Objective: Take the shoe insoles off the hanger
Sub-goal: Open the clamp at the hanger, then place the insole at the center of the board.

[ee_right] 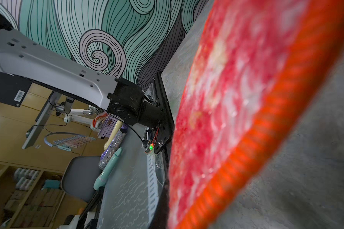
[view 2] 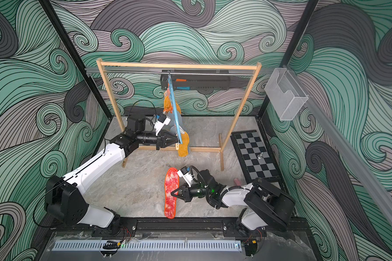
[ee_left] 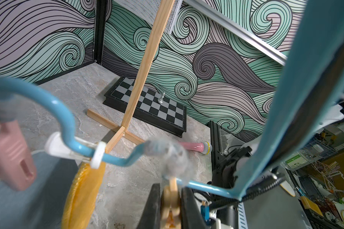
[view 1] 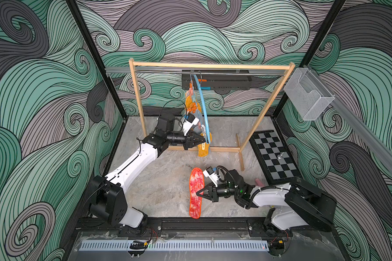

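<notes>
**Item 1, nearest you.** Red-white mottled insole (view 1: 194,204), held in the air above the worktop (view 1: 159,187), close to its front edge. Your right hand (view 1: 198,193) is closed at the insole's long side and appears to be pinching the rim.
Risk: if you draw that arm back without letting go, the insole comes with it. The front edge is near enough for it to be carried past.

**Item 2, mid-field.** Your left hand (view 1: 203,141) is clamped on a pale orange clip (ee_left: 170,200) at the low end of the hanger (view 1: 203,106). An orange insole (view 1: 202,151) hangs just below.
Risk: if you squeeze the clip open, that insole drops uncaught, since your other hand is occupied. It may land across the foot bar of the wooden rack (view 1: 213,66).

**Item 3, behind.** The other shoe insoles (view 1: 191,102) are bunched on the hanger and not yet off. The hanger hangs by a thin hook from the rack's metal rod (view 1: 235,72).
Risk: any sideways tug at the clip swings the whole bunch. The hook looks liable to slide along the rod or jump off it.
</notes>
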